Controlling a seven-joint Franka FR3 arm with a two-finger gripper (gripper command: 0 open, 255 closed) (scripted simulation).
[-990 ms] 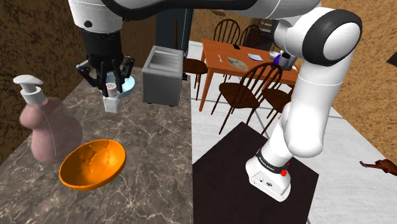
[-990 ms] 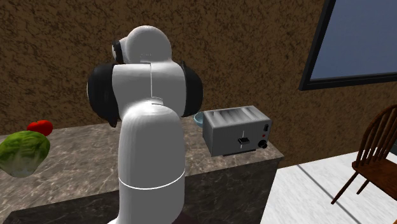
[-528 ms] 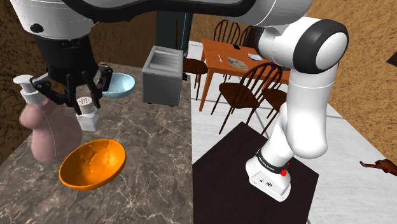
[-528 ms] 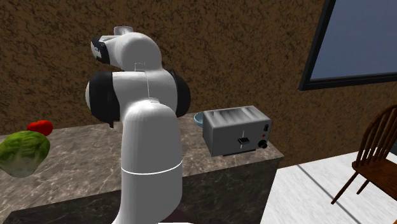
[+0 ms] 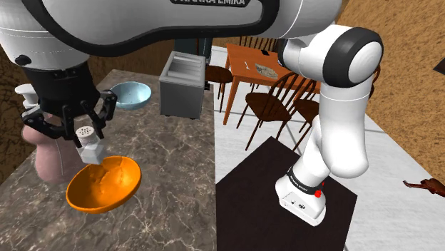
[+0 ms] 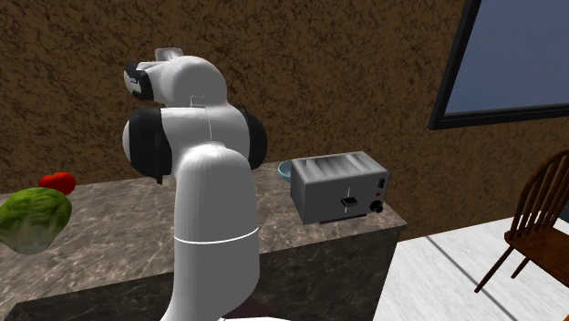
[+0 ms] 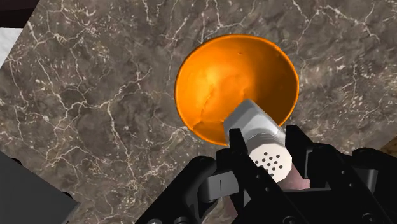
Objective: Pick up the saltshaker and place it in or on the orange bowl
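Claw (image 5: 85,132) points downward, clasping the saltshaker (image 7: 257,127)

So the saltshaker (image 5: 89,142) is a small pale grey-white thing with a faceted body and a flat cap dotted with holes. It's up off the counter (image 5: 164,178), roughly upright, clamped between the black gripper (image 5: 84,135) fingers. In the shoulder view it hangs at about 11 o'clock from the middle of the orange bowl (image 5: 103,184), right over the far rim. Looking down the gripper (image 7: 267,156), the saltshaker (image 7: 261,137) shows its holed cap, and its lower end overlaps the bowl's (image 7: 216,76) near edge. The bowl is glossy orange, round and fairly deep, sitting on the dark veined counter (image 7: 95,95).
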